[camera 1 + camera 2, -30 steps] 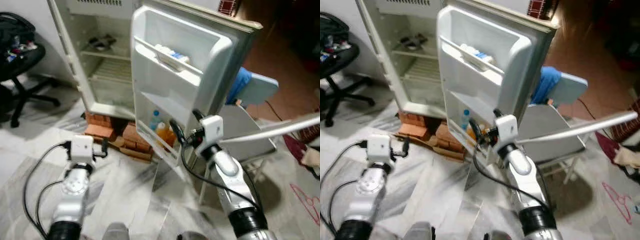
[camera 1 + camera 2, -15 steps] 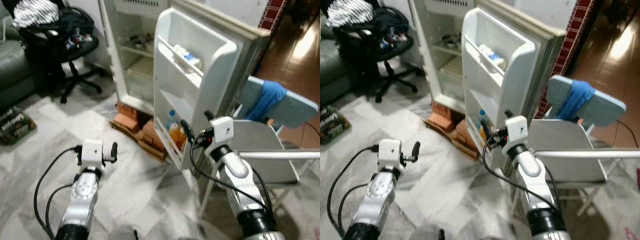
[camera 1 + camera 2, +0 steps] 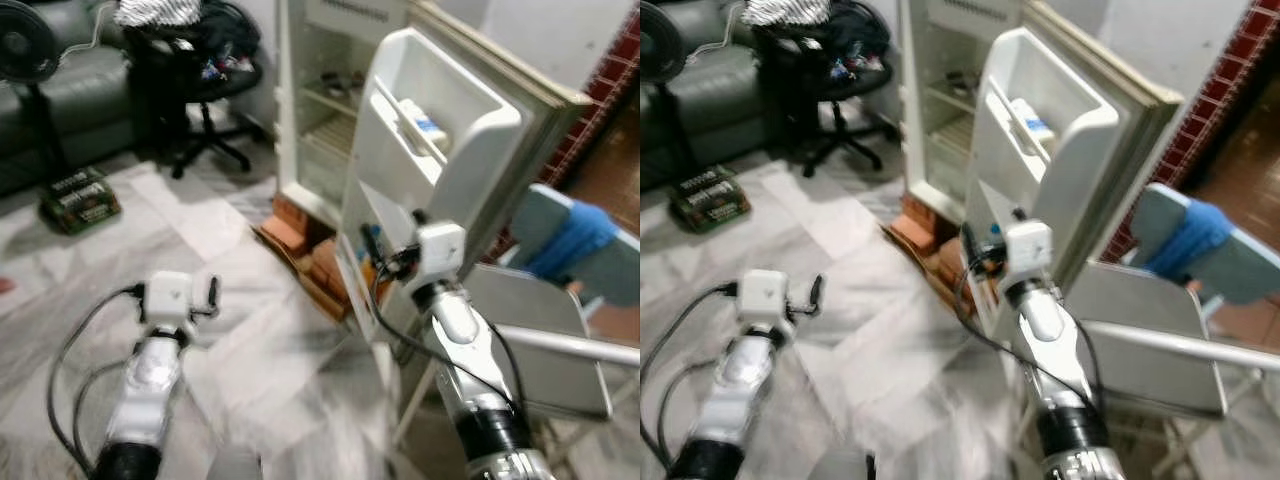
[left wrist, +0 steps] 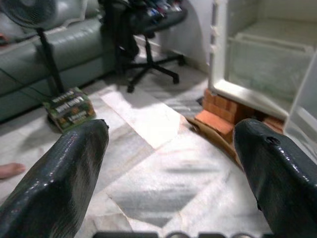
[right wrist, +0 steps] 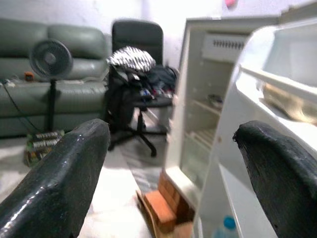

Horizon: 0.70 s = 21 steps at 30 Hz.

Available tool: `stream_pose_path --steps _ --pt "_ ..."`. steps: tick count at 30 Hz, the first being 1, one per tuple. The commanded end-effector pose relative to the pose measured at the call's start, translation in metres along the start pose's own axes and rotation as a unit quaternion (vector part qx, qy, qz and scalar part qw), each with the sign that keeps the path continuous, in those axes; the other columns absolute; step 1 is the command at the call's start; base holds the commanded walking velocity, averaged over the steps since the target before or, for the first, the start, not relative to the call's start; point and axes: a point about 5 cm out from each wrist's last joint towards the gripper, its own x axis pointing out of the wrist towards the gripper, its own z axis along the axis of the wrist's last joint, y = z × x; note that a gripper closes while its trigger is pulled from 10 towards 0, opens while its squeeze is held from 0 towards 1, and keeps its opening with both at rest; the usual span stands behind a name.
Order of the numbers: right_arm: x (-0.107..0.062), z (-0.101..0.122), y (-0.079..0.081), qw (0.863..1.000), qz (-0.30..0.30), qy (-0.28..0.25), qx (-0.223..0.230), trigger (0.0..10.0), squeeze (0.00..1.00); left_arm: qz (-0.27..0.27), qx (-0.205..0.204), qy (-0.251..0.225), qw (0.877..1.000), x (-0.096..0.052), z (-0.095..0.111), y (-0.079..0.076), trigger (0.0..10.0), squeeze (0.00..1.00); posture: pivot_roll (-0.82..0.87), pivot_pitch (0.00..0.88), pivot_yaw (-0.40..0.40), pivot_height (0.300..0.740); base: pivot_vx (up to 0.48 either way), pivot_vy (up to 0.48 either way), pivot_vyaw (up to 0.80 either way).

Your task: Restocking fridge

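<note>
Left eye view: white fridge (image 3: 330,70) open, door shelves (image 3: 420,130) stocked.

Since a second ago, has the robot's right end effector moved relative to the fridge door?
Yes: the right end effector has moved left across the open fridge door's lower shelf; the camera has turned.

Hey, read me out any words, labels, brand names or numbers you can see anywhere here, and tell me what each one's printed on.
None can be read.
Green box on the floor: pale lettering on top, too blurred to read.
Carton in the fridge door's upper shelf: blue and white print, too small to read.
Bottle in the fridge door's lower shelf: blue cap, no label legible.
</note>
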Motion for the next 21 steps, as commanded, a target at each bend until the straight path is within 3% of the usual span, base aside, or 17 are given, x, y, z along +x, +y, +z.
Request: stream_pose_path --steps 1,4,16,21 --pt "-0.005 -0.001 -0.015 1.0 -0.029 0.004 -0.007 10.0 0.0 -0.019 -0.007 -0.007 1.0 0.002 0.003 -0.013 10.0 0.0 0.04 0.0 -0.041 0.74 0.289 -0.259 0.0" --pt "-0.005 -0.002 -0.017 0.999 -0.037 0.005 -0.006 10.0 0.0 -0.019 -0.01 -0.008 1.0 0.002 0.004 -0.013 10.0 0.0 0.04 0.0 -0.039 0.74 0.281 -0.086 0.0" --pt "-0.007 -0.002 -0.019 0.999 -0.049 0.006 -0.012 10.0 0.0 -0.017 -0.02 -0.012 1.0 0.002 0.004 -0.011 10.0 0.0 0.04 0.0 -0.04 0.74 0.0 0.0 0.0" --pt "-0.018 -0.005 -0.028 0.999 -0.045 0.012 -0.008 10.0 0.0 -0.013 -0.02 -0.002 1.0 0.0 0.0 -0.007 10.0 0.0 0.04 0.0 -0.043 0.74 0.0 0.0 0.0"
